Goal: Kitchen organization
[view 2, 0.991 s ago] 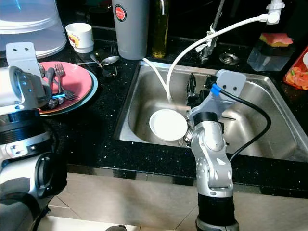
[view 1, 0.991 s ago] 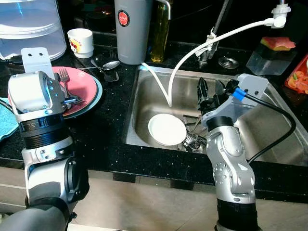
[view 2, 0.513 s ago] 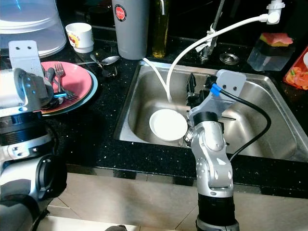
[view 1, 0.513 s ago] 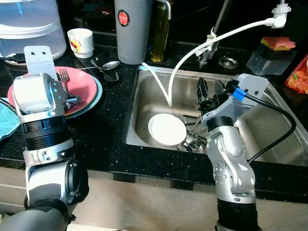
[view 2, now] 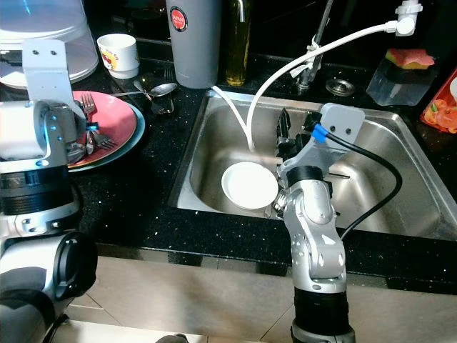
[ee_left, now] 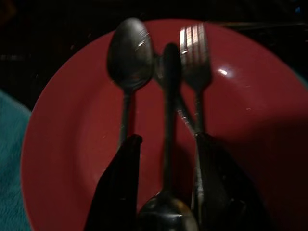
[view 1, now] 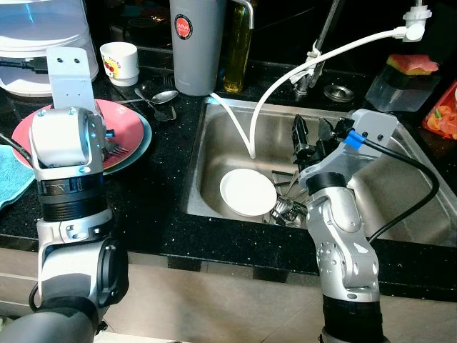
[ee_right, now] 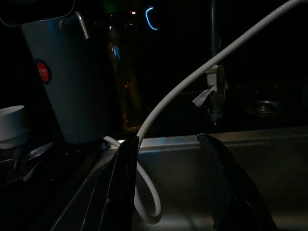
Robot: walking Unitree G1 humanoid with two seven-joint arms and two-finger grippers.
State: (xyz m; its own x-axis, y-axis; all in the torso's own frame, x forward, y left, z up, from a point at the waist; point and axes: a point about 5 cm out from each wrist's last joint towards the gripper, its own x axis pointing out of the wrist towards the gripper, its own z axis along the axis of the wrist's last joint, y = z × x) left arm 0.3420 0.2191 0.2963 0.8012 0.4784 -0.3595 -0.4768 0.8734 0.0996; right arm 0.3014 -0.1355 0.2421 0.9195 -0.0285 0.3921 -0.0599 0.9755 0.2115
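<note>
A pink plate (view 1: 133,126) rests on a teal-rimmed plate on the black counter, left of the sink. On it lie a spoon (ee_left: 128,54), a fork (ee_left: 195,52) and a second spoon (ee_left: 168,144) that runs between my fingers. My left gripper (ee_left: 167,138) hovers low over this cutlery and is open, its fingers astride that second spoon's handle. My right gripper (view 1: 312,126) is open and holds nothing, raised over the steel sink (view 1: 400,187). In the sink sit a white dish (view 1: 247,193) and some loose cutlery (view 1: 287,209).
A white hose (view 1: 285,77) arcs from the tap into the sink, close to my right fingers. A grey jug (view 1: 196,43), an oil bottle (view 1: 238,50), a cup (view 1: 119,63) and spoons (view 1: 161,98) stand behind. A clear cover (view 1: 43,43) and a teal cloth (view 1: 10,176) lie at the left.
My left arm has moved back and a little right over the pink plate, bringing its gripper over the cutlery. The right arm and sink contents have not moved.
</note>
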